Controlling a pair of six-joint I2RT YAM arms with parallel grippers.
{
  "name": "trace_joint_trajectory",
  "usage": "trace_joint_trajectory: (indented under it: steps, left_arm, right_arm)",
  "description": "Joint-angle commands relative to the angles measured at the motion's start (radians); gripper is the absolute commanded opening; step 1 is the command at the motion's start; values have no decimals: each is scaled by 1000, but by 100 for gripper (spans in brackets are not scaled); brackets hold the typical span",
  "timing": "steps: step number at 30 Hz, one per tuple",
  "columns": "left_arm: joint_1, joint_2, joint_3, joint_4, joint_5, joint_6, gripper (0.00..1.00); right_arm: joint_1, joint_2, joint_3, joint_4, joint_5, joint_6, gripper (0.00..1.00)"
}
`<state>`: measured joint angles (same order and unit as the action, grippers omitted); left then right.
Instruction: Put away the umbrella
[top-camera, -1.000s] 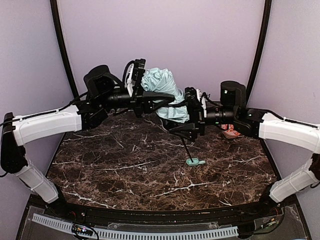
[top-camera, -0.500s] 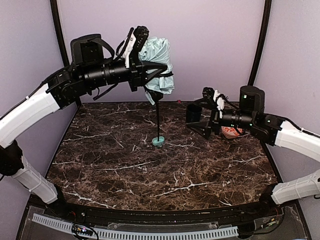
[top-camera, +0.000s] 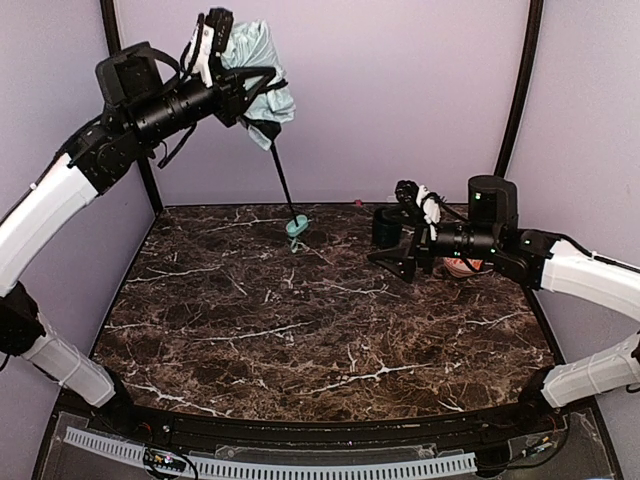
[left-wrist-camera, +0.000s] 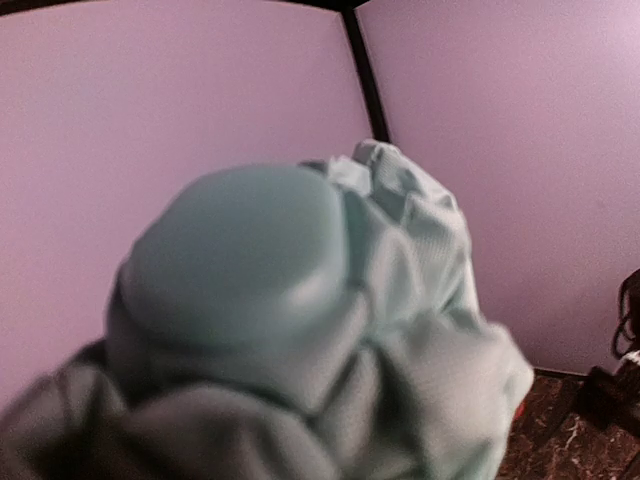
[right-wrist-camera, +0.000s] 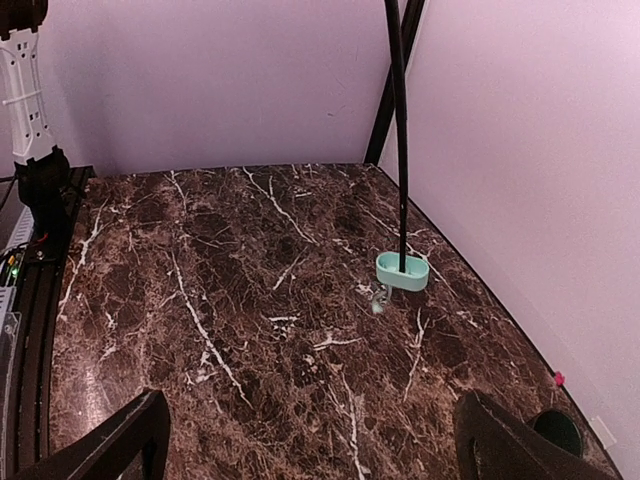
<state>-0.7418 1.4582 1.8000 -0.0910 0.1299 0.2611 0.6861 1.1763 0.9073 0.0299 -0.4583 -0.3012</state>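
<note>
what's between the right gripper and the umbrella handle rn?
Only bare marble tabletop lies between the right gripper and the umbrella handle. The right wrist view shows it best; the top view agrees.

Top: high, overlooks table (top-camera: 300, 330). Left wrist: close on umbrella (left-wrist-camera: 300, 300). Right wrist: across table.

Between the right jaws and straight ahead of them the counter (right-wrist-camera: 230, 300) lies bare, an open lane. Ahead and to their right, the shaft (right-wrist-camera: 400, 130) of the umbrella (top-camera: 258, 60) rises out of view, with its handle (right-wrist-camera: 402, 271) down at counter level, barring that side. A dark cup (right-wrist-camera: 555, 430) sits just outside their right tip, by the wall (right-wrist-camera: 520, 150). The bunched canopy (left-wrist-camera: 300, 330) fills the room before the left jaws.
</note>
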Motion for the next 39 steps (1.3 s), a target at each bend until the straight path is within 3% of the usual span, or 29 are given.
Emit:
trace_joint_trajectory:
  steps: [1,3,6,8,12,22,25,29,34,39]
  left_arm:
    - [189,97,-574,420,-9,-165,0]
    - [209,231,-785,598,62,-288,0]
    - [153,443,-931,807,132,-348,0]
    - [103,489,-968,866,45,-368,0]
    - [181,505,-1043,1045,66,-482,0]
    - [195,430,-919,823,248,-463,0]
    - [181,348,-898,811,326,-485,0]
    - [106,208,-892,787,363,-391,0]
    - [9,126,-824,591,476,-142,0]
    - [-11,107,-804,545,581,-147,0]
  right_arm:
    - [-6,1,-36,77,-53,46,99]
    - [-7,-4,-55,91,-60,56,99]
    - [-7,-14,-73,83,-52,54,100]
    - [-8,-17,-72,65,-45,47,100]
    - [-8,-27,-55,37,-69,42,99]
    - [-8,-48,-55,32,-42,59,99]
    - [-8,-48,-53,30,-25,67,99]
    - [-9,-22,-47,28,20,89,100]
    - [-7,5,-18,66,-84,130,99]
    - [-3,27,-9,131,-226,165,98]
